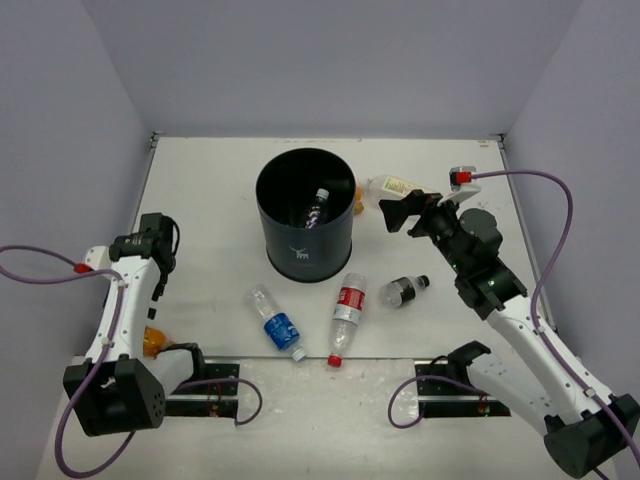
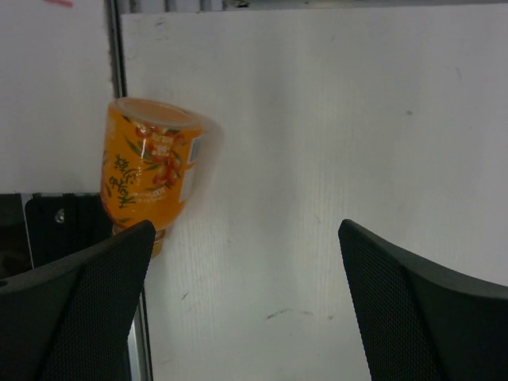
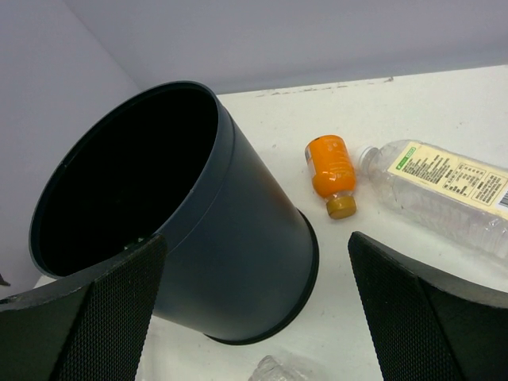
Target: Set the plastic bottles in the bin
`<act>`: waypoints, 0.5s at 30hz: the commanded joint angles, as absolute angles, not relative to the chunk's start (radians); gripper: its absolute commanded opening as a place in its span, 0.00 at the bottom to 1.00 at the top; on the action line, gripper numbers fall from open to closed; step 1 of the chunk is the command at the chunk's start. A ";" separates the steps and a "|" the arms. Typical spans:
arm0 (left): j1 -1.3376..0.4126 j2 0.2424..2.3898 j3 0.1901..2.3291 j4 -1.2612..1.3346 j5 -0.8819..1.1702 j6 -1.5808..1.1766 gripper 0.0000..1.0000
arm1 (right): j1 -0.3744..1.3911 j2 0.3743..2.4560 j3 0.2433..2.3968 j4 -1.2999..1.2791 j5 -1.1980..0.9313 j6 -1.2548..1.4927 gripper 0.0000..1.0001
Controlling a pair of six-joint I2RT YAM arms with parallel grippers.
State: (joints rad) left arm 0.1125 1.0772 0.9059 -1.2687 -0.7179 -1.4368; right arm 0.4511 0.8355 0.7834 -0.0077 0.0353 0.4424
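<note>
White tabletop (image 1: 200, 200) is taken at centre frame by the bin (image 1: 305, 255), 1 bottle (image 1: 317, 208) inside; blue-label bottle (image 1: 275, 322), red-label bottle (image 1: 347, 312) and dark bottle (image 1: 405, 290) are laid below it. Left gripper (image 2: 246, 230) and right gripper (image 1: 398, 213) are spread wide, nothing pinched

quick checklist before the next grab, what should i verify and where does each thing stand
1. Right hand open and empty: ok.
2. Left hand open and empty: ok.
3. Dark navy cylindrical bin upright, mouth unblocked: ok.
4. Clear cream-labelled plastic bottle lying free beside the right hand: ok.
5. Small orange plastic bottle clear of that bottle's neck: cannot tell.
6. All bottles binned: not ok; only one clear plastic bottle shows inside the bin.
</note>
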 commanded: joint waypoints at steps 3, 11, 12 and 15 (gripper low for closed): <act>0.319 1.079 0.809 -1.170 -0.657 -1.411 1.00 | 0.444 0.837 0.814 0.021 0.037 0.460 0.99; 0.459 0.979 0.716 -1.102 -0.673 -1.322 1.00 | 0.440 0.841 0.812 0.031 0.026 0.473 0.99; 0.461 0.972 0.711 -1.093 -0.663 -1.320 1.00 | 0.440 0.842 0.811 0.032 0.025 0.476 0.99; 0.478 0.999 0.676 -1.054 -0.609 -1.319 1.00 | 0.439 0.842 0.809 0.031 0.037 0.478 0.99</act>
State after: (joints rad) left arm 0.4540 0.9887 0.7108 -1.1384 -0.6434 -1.3438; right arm 0.4438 0.8379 0.7834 -0.0071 0.0349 0.4581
